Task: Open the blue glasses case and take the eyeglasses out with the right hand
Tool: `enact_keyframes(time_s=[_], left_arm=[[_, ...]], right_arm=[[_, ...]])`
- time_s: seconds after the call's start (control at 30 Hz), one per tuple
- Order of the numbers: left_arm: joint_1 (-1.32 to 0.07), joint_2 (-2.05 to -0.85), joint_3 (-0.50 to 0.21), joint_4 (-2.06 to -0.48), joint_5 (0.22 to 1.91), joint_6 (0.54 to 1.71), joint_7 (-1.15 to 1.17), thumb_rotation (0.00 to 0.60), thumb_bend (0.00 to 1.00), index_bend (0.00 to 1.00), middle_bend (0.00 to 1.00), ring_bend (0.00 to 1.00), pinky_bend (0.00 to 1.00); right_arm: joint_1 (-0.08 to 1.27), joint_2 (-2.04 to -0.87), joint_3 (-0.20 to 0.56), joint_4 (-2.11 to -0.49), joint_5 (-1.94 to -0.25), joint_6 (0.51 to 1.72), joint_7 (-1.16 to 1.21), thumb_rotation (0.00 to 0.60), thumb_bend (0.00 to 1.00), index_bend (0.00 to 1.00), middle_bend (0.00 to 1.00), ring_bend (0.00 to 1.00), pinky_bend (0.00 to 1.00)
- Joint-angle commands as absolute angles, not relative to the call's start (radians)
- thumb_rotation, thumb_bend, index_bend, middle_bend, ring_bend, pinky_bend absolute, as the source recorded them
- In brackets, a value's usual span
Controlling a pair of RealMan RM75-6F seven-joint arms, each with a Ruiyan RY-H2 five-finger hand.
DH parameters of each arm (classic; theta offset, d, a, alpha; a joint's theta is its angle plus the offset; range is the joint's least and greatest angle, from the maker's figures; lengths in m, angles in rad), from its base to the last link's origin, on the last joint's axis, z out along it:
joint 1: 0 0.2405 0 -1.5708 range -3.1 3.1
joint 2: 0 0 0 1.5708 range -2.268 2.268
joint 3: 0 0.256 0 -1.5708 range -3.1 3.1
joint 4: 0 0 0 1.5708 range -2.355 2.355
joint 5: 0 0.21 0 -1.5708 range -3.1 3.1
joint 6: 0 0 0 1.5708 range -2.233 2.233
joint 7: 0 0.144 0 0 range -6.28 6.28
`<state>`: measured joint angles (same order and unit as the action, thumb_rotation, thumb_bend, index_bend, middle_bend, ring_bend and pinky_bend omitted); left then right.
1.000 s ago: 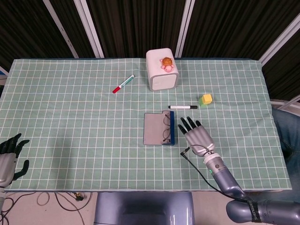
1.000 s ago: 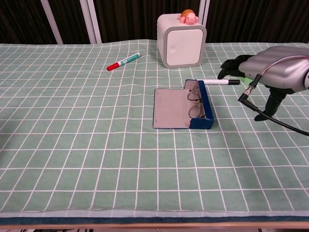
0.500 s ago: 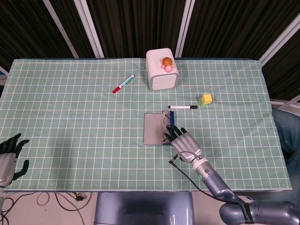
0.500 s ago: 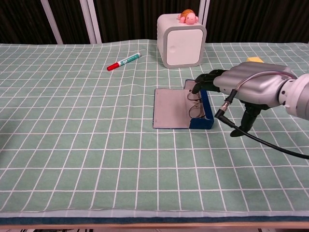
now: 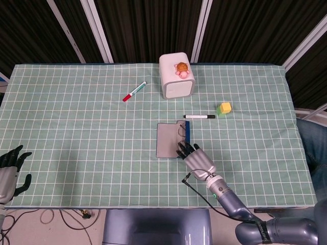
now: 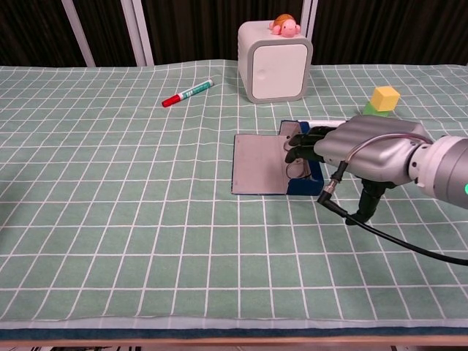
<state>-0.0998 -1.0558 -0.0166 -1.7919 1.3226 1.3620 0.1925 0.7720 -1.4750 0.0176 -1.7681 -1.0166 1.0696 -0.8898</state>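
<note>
The blue glasses case (image 5: 187,133) (image 6: 313,170) lies open mid-table, its grey lid (image 5: 168,140) (image 6: 257,164) flat to the left. The eyeglasses (image 5: 181,133) (image 6: 294,167) lie in the blue tray, partly covered. My right hand (image 5: 197,160) (image 6: 362,150) comes in from the near right, its fingertips (image 6: 295,150) spread over the glasses and the tray; no grip on them shows. My left hand (image 5: 10,171) hovers over the near left table corner with fingers apart, holding nothing, and only the head view shows it.
A white box (image 5: 176,79) (image 6: 276,64) with a turtle toy (image 5: 182,69) (image 6: 285,25) stands behind the case. A red-capped marker (image 5: 134,91) (image 6: 187,93) lies at the back left, a black marker (image 5: 199,117) and a yellow cube (image 5: 224,107) (image 6: 385,97) behind the right hand. A black cable (image 6: 387,230) trails from the right wrist.
My right hand has moved left and nearer, from beside the case to over its blue tray, and its fingertips now cover part of the eyeglasses. The left hand has not moved.
</note>
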Motion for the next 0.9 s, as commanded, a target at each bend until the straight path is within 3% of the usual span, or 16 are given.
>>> enact_keyframes(time_s=[0.03, 0.37, 0.9], left_arm=[[-0.1, -1.056, -0.017, -1.792, 1.323, 1.362, 0.194, 0.6, 0.46, 0.17, 0.0, 0.0, 0.09], [-0.1, -1.057, -0.018, -1.79, 1.323, 1.366, 0.195, 0.6, 0.46, 0.17, 0.0, 0.0, 0.08], [-0.099, -1.06, -0.018, -1.788, 1.325, 1.369, 0.198, 0.6, 0.46, 0.17, 0.0, 0.0, 0.09]], right_arm=[[0.769, -1.478, 0.012, -1.758, -1.017, 1.07, -0.887, 0.6, 0.18, 0.15, 0.0, 0.04, 0.24], [0.756, -1.482, -0.012, -1.733, -1.026, 1.071, -0.885, 0.6, 0.18, 0.23, 0.0, 0.04, 0.24], [0.728, -1.461, -0.026, -1.719, -1.04, 1.081, -0.858, 0.6, 0.18, 0.24, 0.0, 0.04, 0.24]])
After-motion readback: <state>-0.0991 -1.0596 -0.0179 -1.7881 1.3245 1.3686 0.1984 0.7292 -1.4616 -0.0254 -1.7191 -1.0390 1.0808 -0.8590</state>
